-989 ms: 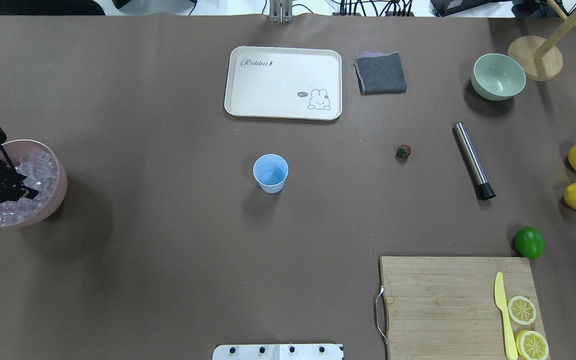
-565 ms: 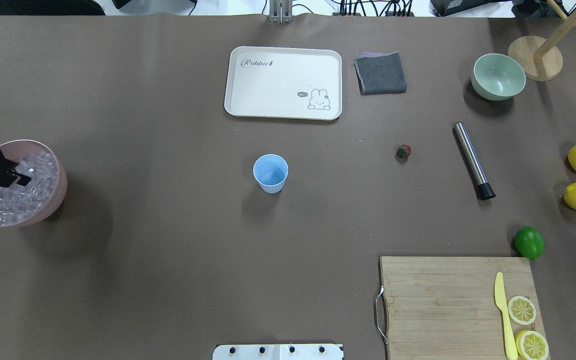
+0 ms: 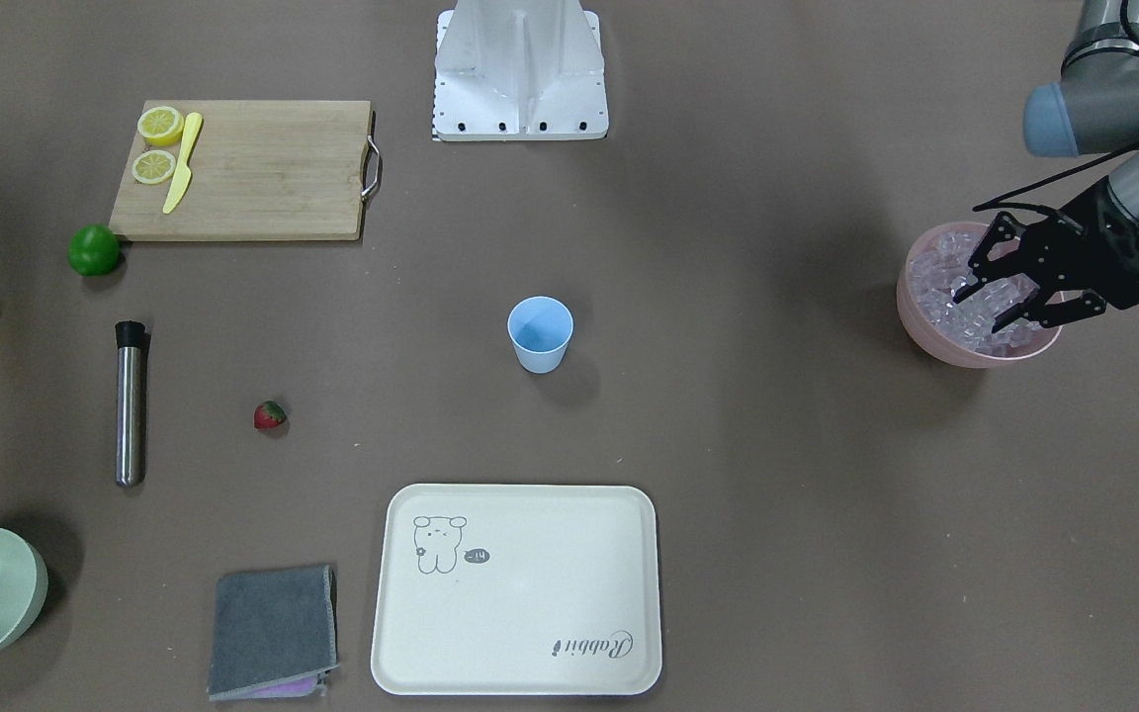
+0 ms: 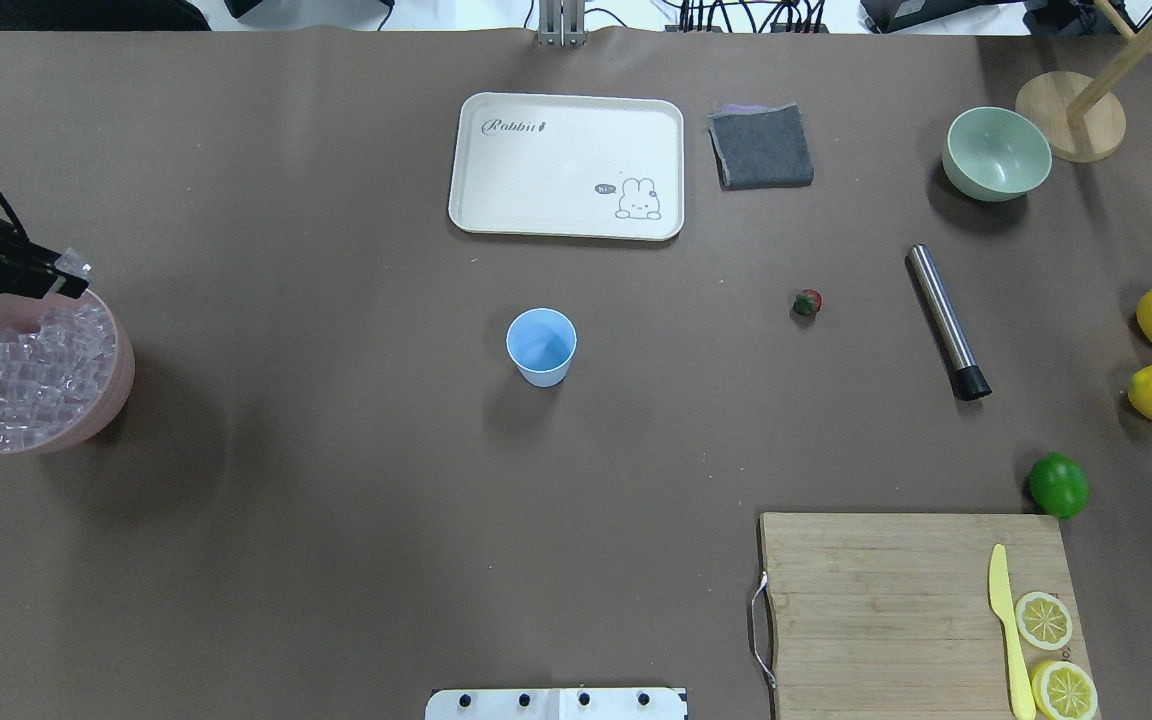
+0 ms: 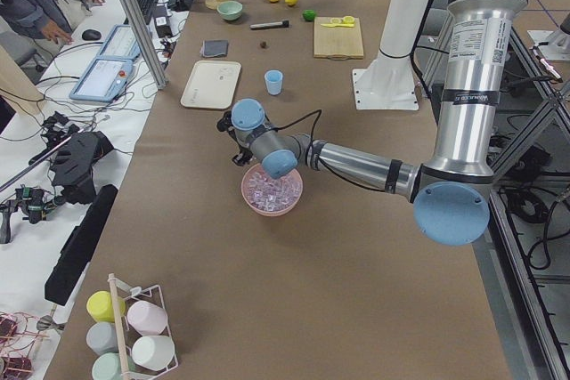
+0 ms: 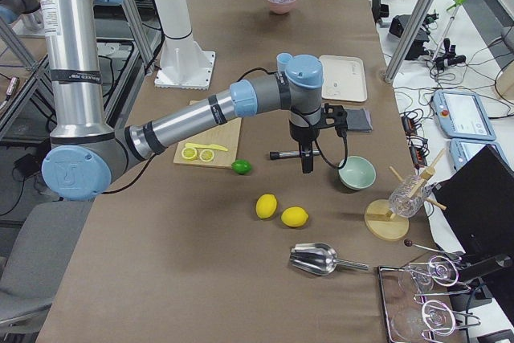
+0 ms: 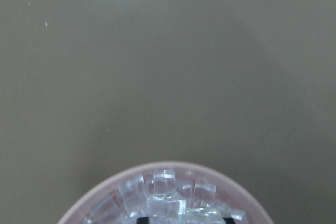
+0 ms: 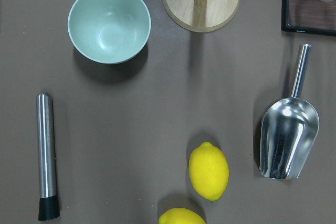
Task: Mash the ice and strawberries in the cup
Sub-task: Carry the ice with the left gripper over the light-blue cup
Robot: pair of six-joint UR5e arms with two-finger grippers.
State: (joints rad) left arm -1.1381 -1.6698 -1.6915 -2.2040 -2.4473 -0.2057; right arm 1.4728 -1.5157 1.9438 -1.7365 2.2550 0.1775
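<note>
**Two ice cubes (image 4: 75,266) gripped above the pink bowl (image 4: 122,385); cup (image 4: 541,346) at 3 o'clock**

In the overhead view the left gripper (image 4: 67,270) is seen clamped on two cubes, raised over the bowl's 12 o'clock rim, with the rest of the ice (image 4: 26,365) heaped inside. The cup, upright and apparently empty, is set well apart at the gripper's 3 o'clock, so a long carry that way is judged necessary. The strawberry (image 4: 807,302) is found farther along the same line. The right gripper (image 6: 307,165) is hung near the muddler (image 4: 946,322); it is open.

Brown table (image 4: 336,520): cup (image 4: 541,347), strawberry (image 4: 807,302), tray (image 4: 536,170), muddler (image 4: 944,320), cutting board (image 4: 886,600).
</note>
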